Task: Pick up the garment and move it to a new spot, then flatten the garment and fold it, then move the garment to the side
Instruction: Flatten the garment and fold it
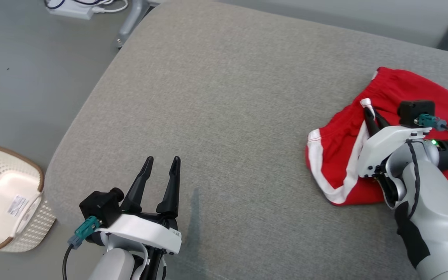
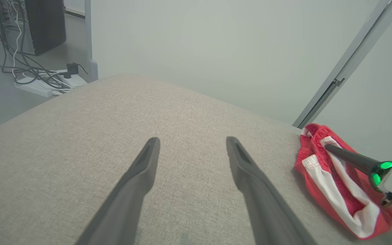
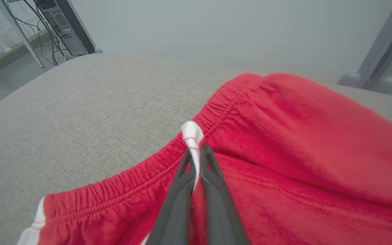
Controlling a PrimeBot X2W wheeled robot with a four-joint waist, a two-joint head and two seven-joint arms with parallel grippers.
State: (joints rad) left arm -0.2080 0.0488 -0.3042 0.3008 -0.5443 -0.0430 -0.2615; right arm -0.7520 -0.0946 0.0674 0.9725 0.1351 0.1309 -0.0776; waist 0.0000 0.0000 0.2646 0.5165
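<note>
The garment [image 1: 403, 89], red shorts with white side stripes and an elastic waistband, lies crumpled at the right of the grey cushioned surface [image 1: 228, 116]. My right gripper [image 1: 372, 113] is shut on the garment [image 3: 284, 136], pinching a white stripe fold at the waistband between its dark fingers [image 3: 182, 190]. My left gripper [image 1: 161, 161] hovers open and empty over bare cushion near the front left, well apart from the garment [image 2: 335, 183]. Its two fingers [image 2: 138, 177] spread wide in the left wrist view, where the right gripper's finger [image 2: 349, 158] lies on the red cloth.
A cream perforated basket [image 1: 2, 198] stands on the floor at the left, below the cushion's edge. A white power strip with cables [image 1: 72, 7] lies on the floor at the back left. A grey metal post [image 2: 349, 61] rises behind the garment.
</note>
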